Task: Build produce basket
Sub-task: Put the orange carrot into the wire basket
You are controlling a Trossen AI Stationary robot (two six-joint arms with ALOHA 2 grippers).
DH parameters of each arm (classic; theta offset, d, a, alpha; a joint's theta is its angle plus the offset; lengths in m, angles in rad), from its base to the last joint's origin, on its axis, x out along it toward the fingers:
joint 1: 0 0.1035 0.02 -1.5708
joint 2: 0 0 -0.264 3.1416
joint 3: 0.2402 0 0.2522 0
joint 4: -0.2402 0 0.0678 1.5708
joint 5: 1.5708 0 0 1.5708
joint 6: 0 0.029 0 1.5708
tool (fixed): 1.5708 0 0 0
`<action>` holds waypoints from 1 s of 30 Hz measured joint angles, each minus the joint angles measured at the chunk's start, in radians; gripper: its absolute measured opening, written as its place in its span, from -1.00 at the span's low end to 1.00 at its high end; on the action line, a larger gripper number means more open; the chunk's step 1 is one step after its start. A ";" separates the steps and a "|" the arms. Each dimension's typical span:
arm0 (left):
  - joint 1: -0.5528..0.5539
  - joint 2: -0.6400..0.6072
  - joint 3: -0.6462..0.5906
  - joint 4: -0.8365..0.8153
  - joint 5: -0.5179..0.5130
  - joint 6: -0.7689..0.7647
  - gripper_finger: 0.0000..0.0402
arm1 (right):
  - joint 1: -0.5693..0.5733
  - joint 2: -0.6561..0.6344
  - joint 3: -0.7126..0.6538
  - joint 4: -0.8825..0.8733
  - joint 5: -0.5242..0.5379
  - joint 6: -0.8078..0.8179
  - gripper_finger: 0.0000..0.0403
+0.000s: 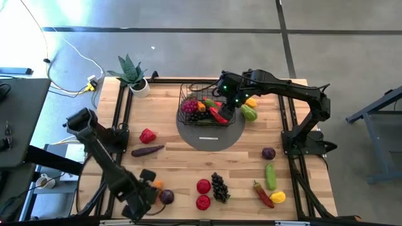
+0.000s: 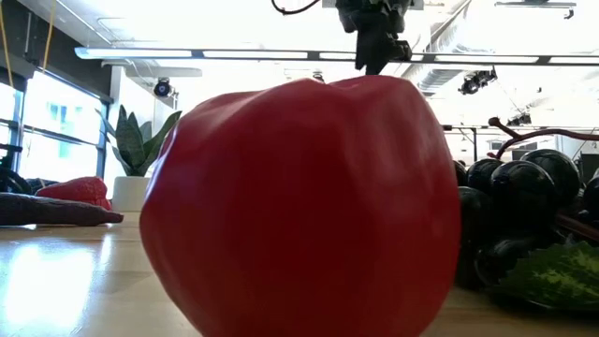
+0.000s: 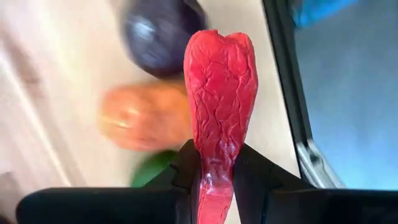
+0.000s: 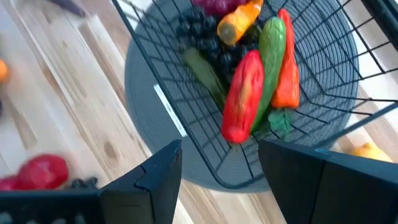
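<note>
The left tool (image 3: 214, 180) is pinched tight on a wrinkled red chilli (image 3: 219, 93), which stands up between its two dark fingers. This tool sits at the near left corner of the bench (image 1: 169, 125), just beside a dark purple round fruit (image 1: 166, 196) and a small orange piece (image 3: 140, 117).

The right tool (image 4: 217, 162) hangs with its fingers spread and nothing between them, above the near edge of the black wire basket (image 1: 188, 94). The basket rests on a flat grey disc (image 1: 210, 139) at the middle of the bench's far side. Inside it lie a red pepper (image 4: 244, 96), a green cucumber (image 4: 272, 50), an orange carrot (image 4: 239, 22), dark grapes (image 4: 199, 34) and a magenta piece. A green and a yellow fruit sit just outside the basket's right wall.

Loose produce is scattered over the bench: a red pepper (image 1: 147, 135) and purple eggplant (image 1: 147, 150) on the left; two red apples (image 1: 203, 193) and a black grape bunch (image 1: 218, 187) at the near middle; a purple plum (image 1: 268, 153), green cucumber, red chilli and yellow fruit on the right. A potted plant (image 1: 132, 75) stands at the far left corner.
</note>
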 joint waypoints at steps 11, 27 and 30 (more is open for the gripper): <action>0.277 -0.128 0.000 -0.007 -0.212 0.035 -0.73 | 0.000 0.000 0.000 -0.021 0.018 -0.038 -0.03; 0.717 -0.143 0.000 0.056 -0.351 0.354 -0.73 | 0.000 -0.002 0.000 -0.024 0.071 0.032 -0.03; 0.788 -0.143 0.000 0.084 -0.346 0.404 -0.73 | 0.000 -0.002 0.000 -0.025 0.105 0.063 -0.03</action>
